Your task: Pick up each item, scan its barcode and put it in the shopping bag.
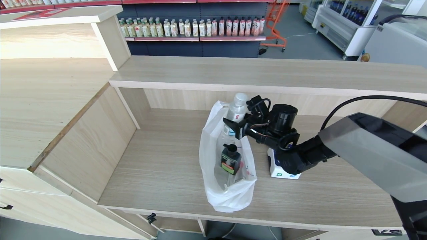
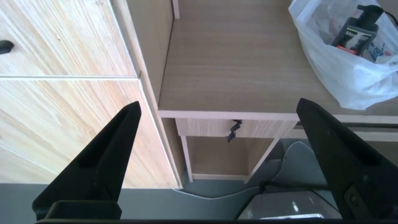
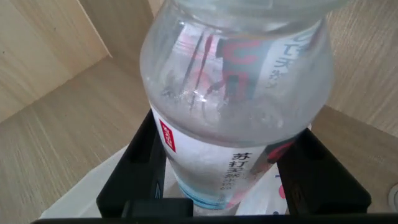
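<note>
Left gripper point(image 2: 217, 102): I am holding it high in front of the counter's point(image 1: 160, 173) near edge, fingers spread wide, gripping nothing.
Shopping bag point(image 1: 227, 196): it is lying on the counter with its mouth gaping upward, near end slumping toward me.
Pump bottle point(image 1: 231, 160): this dark item is sitting inside the bag, head up, so I am counting it as bagged.
White box point(image 1: 282, 171): it is standing on the counter just beside the bag, on my right, under my right wrist. I am taking it for the scanner, though I am not able to confirm that.
Right gripper point(image 3: 227, 186): I am closing it on the clear bottle's point(image 1: 237, 106) body, one finger pressing each side.
Clear bottle: I am holding it upright at the bag's far end, cap up, lower part showing in the open mouth. I am not able to tell whether its base is touching down.
Progress: I am judging one item done and this one nearly done. Letting go and pulling my arm out is what is remaining. Whether its barcode is scanned, I am unable to say.
Raised ledge point(image 1: 267, 71): it is running along the counter's far side.
Store shelves point(image 1: 200, 28): rows of drinks are standing well beyond.
</note>
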